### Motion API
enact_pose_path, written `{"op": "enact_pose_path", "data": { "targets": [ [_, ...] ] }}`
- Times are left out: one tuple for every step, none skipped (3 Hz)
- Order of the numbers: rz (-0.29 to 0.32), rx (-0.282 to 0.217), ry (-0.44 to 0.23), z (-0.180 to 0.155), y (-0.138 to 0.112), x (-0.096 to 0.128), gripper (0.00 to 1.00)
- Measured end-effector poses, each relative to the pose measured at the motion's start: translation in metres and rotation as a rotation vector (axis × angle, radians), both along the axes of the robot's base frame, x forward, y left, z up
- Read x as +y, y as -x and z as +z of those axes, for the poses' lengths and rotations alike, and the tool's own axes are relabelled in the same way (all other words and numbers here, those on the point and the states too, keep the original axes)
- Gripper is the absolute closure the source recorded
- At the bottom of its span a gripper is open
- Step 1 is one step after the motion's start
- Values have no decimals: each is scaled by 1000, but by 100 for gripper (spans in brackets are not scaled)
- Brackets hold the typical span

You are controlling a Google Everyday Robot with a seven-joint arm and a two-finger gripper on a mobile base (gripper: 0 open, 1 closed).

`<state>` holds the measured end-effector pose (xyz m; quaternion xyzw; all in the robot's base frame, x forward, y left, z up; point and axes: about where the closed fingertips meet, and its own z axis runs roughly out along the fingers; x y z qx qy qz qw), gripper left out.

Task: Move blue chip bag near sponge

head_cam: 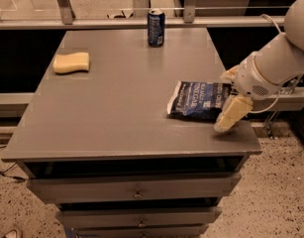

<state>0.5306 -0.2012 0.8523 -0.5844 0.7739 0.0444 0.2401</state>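
Observation:
The blue chip bag (198, 100) lies flat on the right side of the grey table (122, 103), near its right edge. The pale yellow sponge (71, 62) lies at the table's far left. My gripper (229, 94) comes in from the right at the bag's right end. It is open, with one cream finger (231, 114) at the bag's near side and the other (229, 74) at its far side. The fingers hide the bag's right end. The bag rests on the table.
An upright blue soda can (156, 28) stands at the table's back edge, in the middle. The table is a cabinet with drawers (136, 190) at the front. A rail and posts (67, 6) run behind it.

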Motion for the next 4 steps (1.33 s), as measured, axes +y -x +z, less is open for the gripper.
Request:
{"op": "enact_pose_path", "data": {
  "targets": [
    [12, -24, -14, 3, -13, 8, 39],
    [27, -56, -29, 11, -27, 20, 63],
    [38, -84, -44, 22, -38, 32, 85],
    [46, -170, -81, 60, -67, 53, 100]
  ]
}}
